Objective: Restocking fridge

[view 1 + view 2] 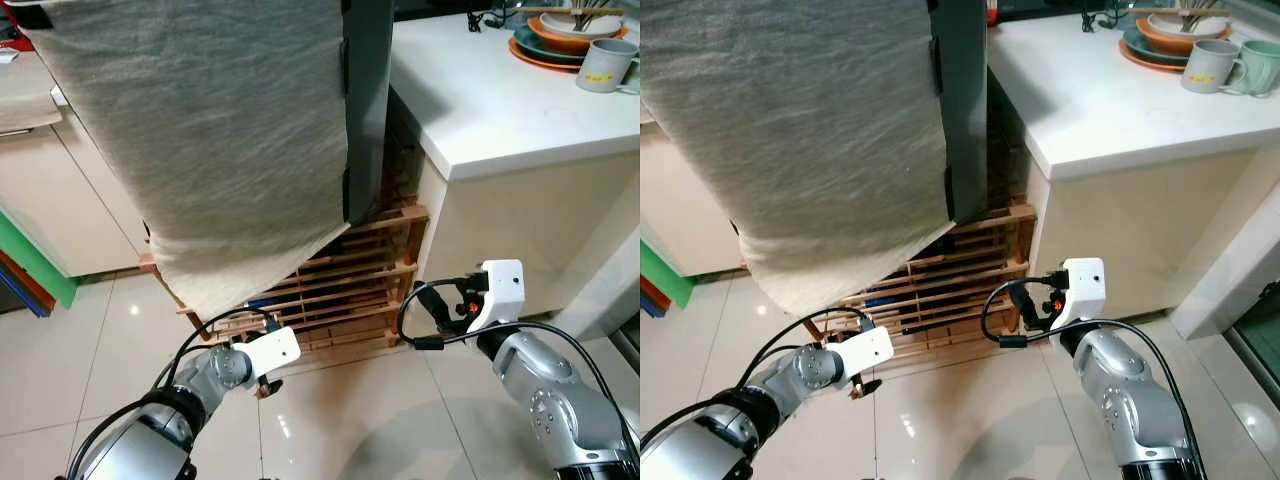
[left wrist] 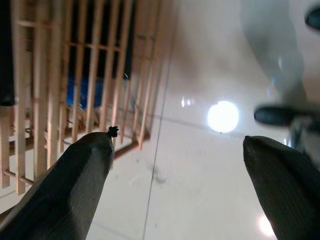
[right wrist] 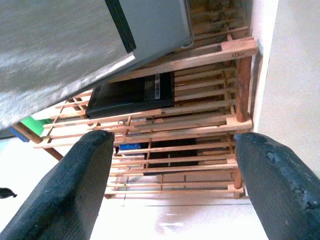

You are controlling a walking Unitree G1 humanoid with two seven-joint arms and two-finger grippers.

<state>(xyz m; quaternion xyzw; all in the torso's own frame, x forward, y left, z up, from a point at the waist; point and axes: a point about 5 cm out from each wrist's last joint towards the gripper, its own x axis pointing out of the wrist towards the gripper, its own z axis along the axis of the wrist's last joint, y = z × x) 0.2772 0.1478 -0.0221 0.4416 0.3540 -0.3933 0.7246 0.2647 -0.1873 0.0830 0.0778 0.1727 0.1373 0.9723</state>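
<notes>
Fridge (image 1: 368, 100): standing upper centre of the left eye view, dark grey, draped with a pale cloth (image 1: 210, 140) across the upper left, resting on a slatted wooden rack (image 1: 340, 290) at centre.

Left claw (image 2: 175, 175): hanging low at lower left over the glossy tiled floor (image 1: 360, 420), fingers spread wide, gripping nothing.

Right claw (image 3: 172, 185): held at lower right, aiming toward the rack and the fridge's lower corner, fingers also parted, empty.

White tabletop (image 1: 500, 100): filling the upper right, carrying stacked plates (image 1: 560, 40) and a grey mug (image 1: 606, 65).

Likely step: approaching and opening the fridge, with no stock in either claw yet. Doing it well probably meaning raising the right claw from rack height toward the door edge, avoiding snagging the cloth, keeping clear of the tabletop corner just beside the fridge, and pulling along the door's swing rather than straight back. Handle position: hidden under the cloth, impossible to tell.
</notes>
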